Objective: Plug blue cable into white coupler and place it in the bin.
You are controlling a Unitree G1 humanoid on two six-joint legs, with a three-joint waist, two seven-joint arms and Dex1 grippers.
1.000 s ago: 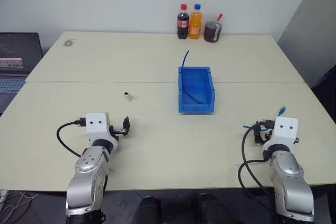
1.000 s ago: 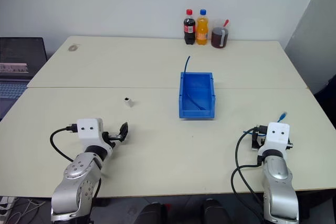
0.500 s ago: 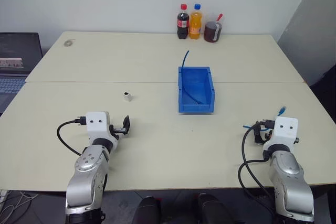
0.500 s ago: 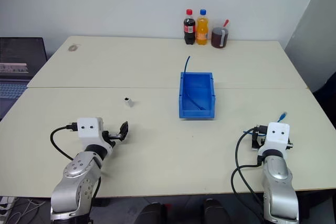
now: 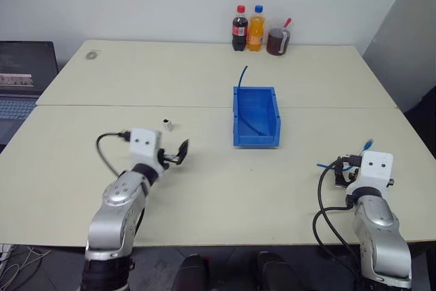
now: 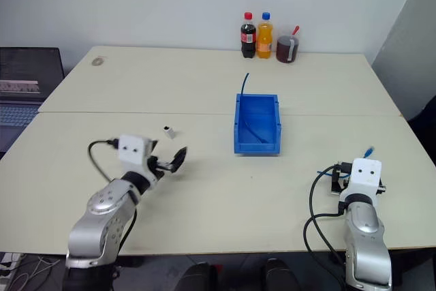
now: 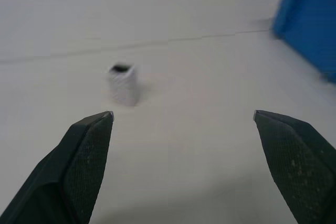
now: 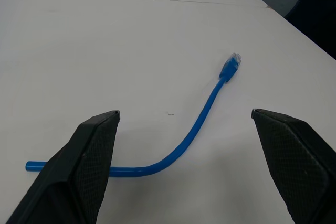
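Observation:
The white coupler [image 5: 167, 125] stands upright on the table, socket up, left of the blue bin [image 5: 256, 140]. My left gripper [image 5: 180, 151] hovers open just short of it, and in the left wrist view the coupler [image 7: 123, 83] sits ahead near the left finger. The light-blue cable [image 8: 199, 124] lies curved on the table before my open right gripper [image 8: 184, 113], its plug [image 5: 368, 143] pointing away. Neither gripper holds anything.
A thin darker blue cable [image 5: 242, 76] rests in the bin and pokes over its far rim. Two bottles [image 5: 246, 28] and a cup of dark drink [image 5: 276, 40] stand at the far edge. A laptop [image 5: 20, 80] sits at the far left.
My left arm has lifted and swung forward and to the right, bringing its open gripper close to the coupler. The right arm and the cable stayed put.

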